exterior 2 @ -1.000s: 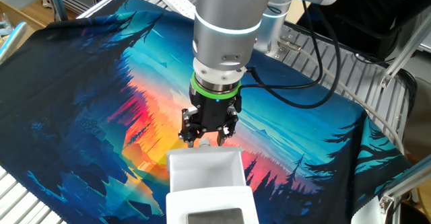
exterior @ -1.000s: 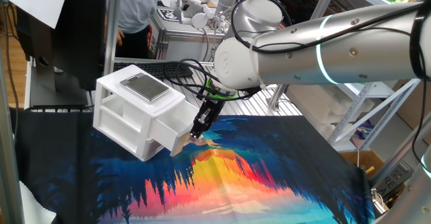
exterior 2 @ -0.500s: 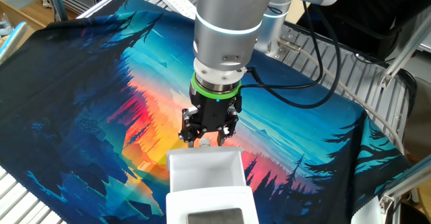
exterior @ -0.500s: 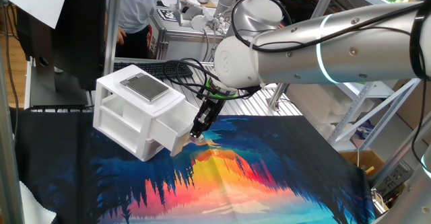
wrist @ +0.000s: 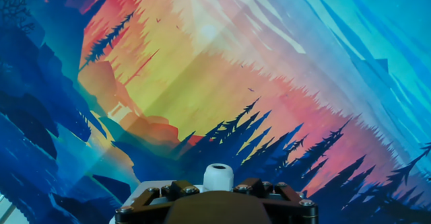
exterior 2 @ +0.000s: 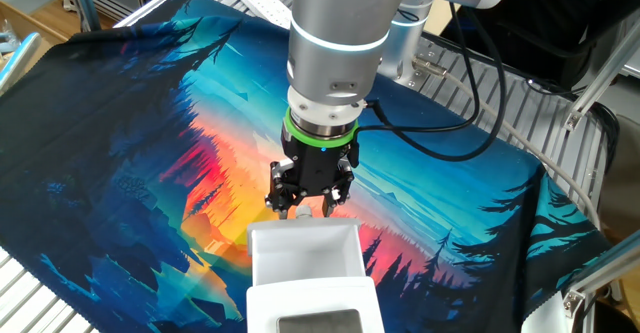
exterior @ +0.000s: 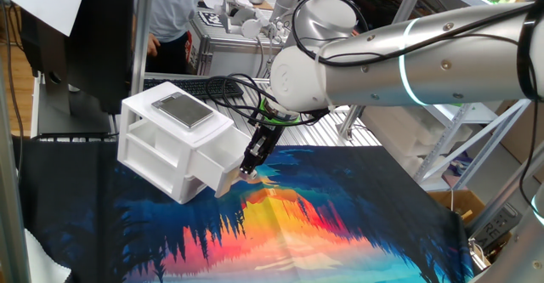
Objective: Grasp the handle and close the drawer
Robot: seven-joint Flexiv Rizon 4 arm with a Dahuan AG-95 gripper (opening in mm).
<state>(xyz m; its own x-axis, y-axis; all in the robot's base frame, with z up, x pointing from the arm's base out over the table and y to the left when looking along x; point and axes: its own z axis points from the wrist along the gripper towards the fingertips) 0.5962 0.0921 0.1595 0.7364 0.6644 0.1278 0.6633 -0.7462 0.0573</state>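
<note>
White plastic drawer [exterior 2: 304, 256] stands pulled out of its cabinet [exterior: 170, 143], its tray showing no contents in the other fixed view. Gripper [exterior 2: 309, 211] sits at the drawer's front edge with the handle [wrist: 218, 177] between half-open fingers; actual contact cannot be confirmed. Printed cloth [exterior 2: 150, 133] covers the bench, open ahead.

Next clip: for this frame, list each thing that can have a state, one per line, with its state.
drawer: pulled out of the cabinet, open, nothing visible inside.
handle: white knob on the drawer front, between the gripper's fingers.
gripper: at the drawer front, around the handle; half-open, not clamped shut.
cabinet: upright on the cloth, upper slot looks empty.
cloth: spread flat over the table.
</note>
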